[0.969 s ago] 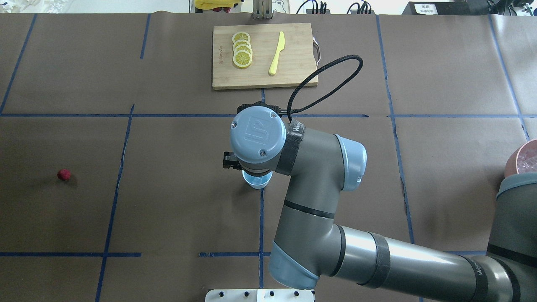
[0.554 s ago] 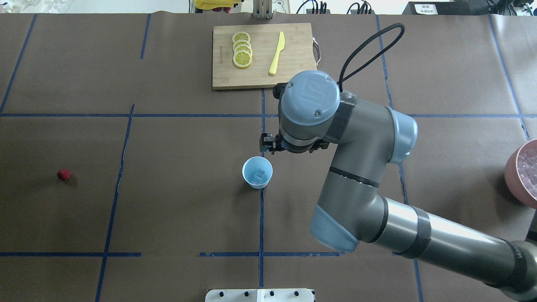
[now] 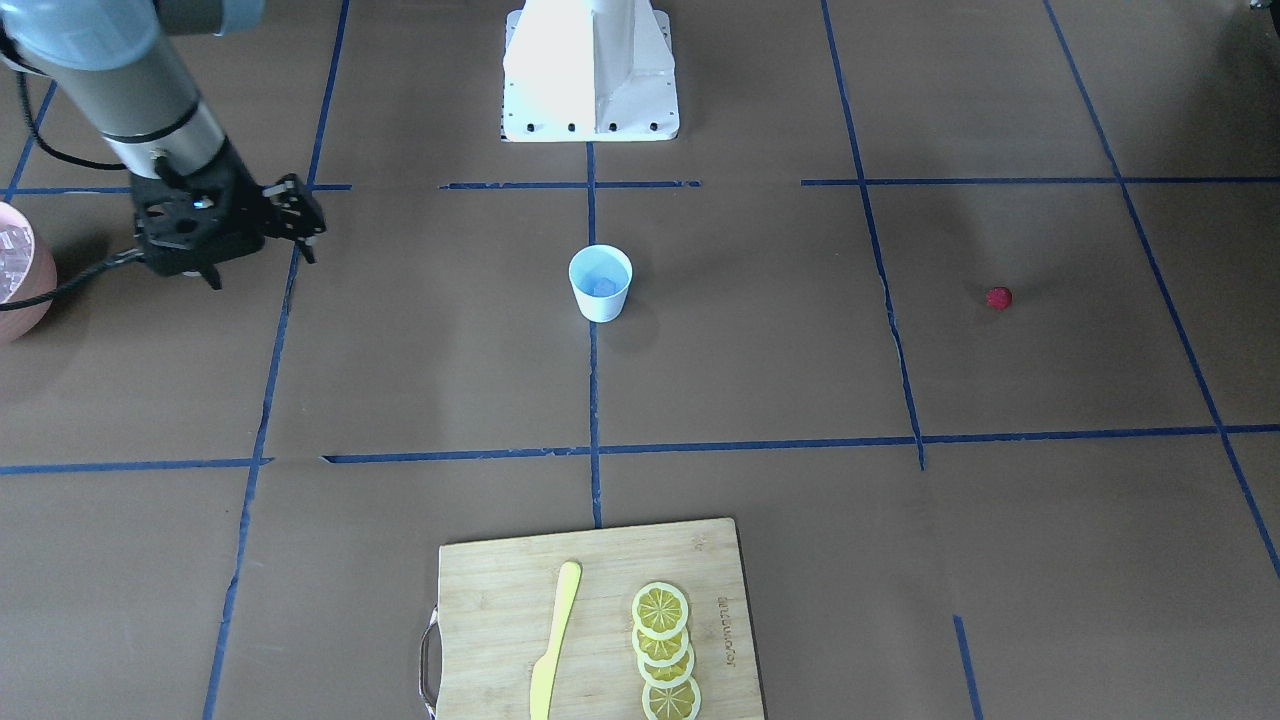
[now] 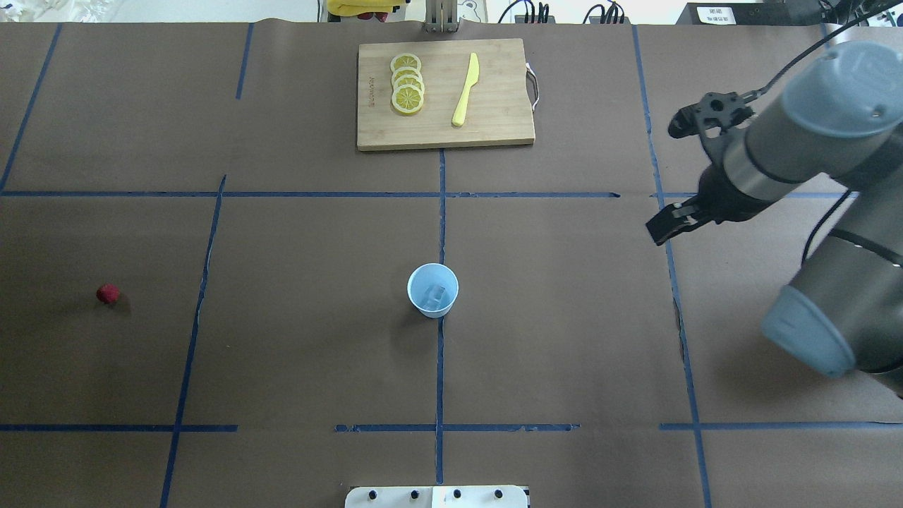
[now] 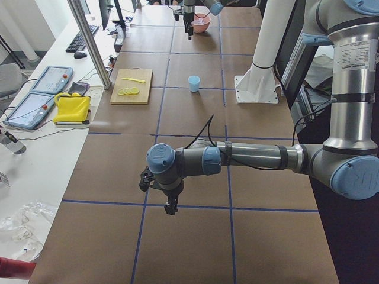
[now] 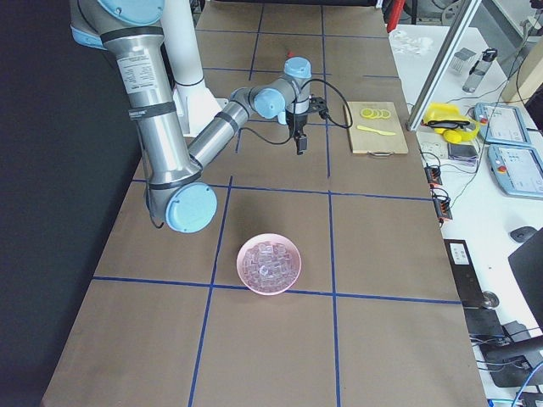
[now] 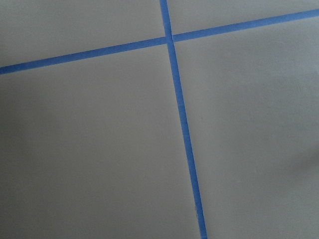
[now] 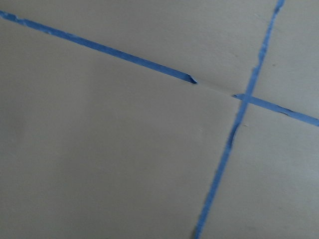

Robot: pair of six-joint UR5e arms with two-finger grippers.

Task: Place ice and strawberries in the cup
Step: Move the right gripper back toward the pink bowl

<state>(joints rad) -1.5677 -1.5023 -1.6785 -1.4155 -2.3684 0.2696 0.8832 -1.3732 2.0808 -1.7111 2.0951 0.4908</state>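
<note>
**Me:** Claws? My right claw (image 4: 662,231) hangs over bare table (image 4: 282,247) on my right side. Its fingers are spread. My left claw (image 5: 170,207) shows only from the side, so I cannot tell whether its fingers are spread or pressed together.

**Operator:** Containers?

**Me:** The cup (image 3: 600,302) stands upright mid-table with ice (image 4: 439,291) inside, one cube as far as I can make out. The pink bowl (image 6: 270,291) sits at my right, cut off in the front view, and holds more ice. The strawberry (image 4: 107,293) lies on my left, well apart from the cup.

**Operator:** Surface?

**Me:** It's brown paper with blue tape lines. On the far side, a cutting board (image 4: 494,127) carries lemon slices (image 4: 408,83) and a yellow knife (image 4: 465,89).
</note>
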